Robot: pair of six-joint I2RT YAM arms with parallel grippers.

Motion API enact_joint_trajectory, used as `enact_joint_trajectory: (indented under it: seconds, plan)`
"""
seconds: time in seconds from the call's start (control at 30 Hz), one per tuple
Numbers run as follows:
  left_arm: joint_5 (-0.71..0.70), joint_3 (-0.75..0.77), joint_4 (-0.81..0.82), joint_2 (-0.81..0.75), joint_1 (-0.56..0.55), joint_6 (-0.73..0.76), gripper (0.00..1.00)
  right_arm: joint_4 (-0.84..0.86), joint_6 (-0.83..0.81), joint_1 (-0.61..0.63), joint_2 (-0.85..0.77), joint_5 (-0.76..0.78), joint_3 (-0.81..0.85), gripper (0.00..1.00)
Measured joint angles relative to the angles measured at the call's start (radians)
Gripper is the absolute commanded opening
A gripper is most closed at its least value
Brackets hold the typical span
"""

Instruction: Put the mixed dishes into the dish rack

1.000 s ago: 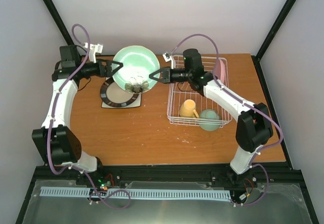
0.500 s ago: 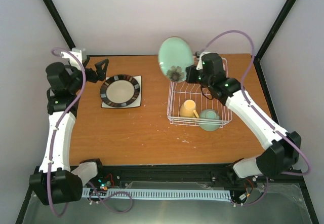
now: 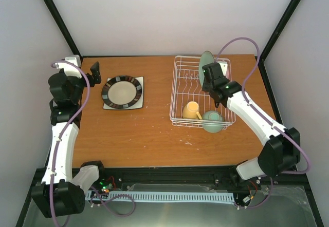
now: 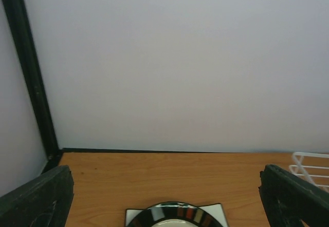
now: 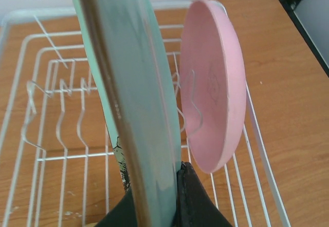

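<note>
In the dish rack (image 3: 172, 91): yellow mug (image 3: 191, 110), mint-green bowl (image 3: 212, 121), pink plate (image 5: 213, 83).

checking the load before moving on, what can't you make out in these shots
- green plate: right wrist view, bottom edge behind the fingers, so seating in the rack is unclear
- pink plate: top view, mostly hidden by the right arm
- dark-rimmed plate: left wrist view, cut off by the bottom edge

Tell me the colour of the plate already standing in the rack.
Pink. The pink round plate shows best in the right wrist view.
</note>
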Motion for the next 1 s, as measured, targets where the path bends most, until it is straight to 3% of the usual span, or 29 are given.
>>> enact_joint_trajectory:
  seconds: [0.43, 1.0]
  plan:
    - [-0.133, 0.005, -0.032, 0.004, 0.000, 0.043, 1.00, 0.034, 0.063, -0.046, 0.056, 0.027, -0.036, 0.03]
    - [-0.143, 0.006, -0.035, 0.040, 0.000, 0.052, 1.00, 0.089, 0.068, -0.111, 0.006, 0.057, -0.050, 0.03]
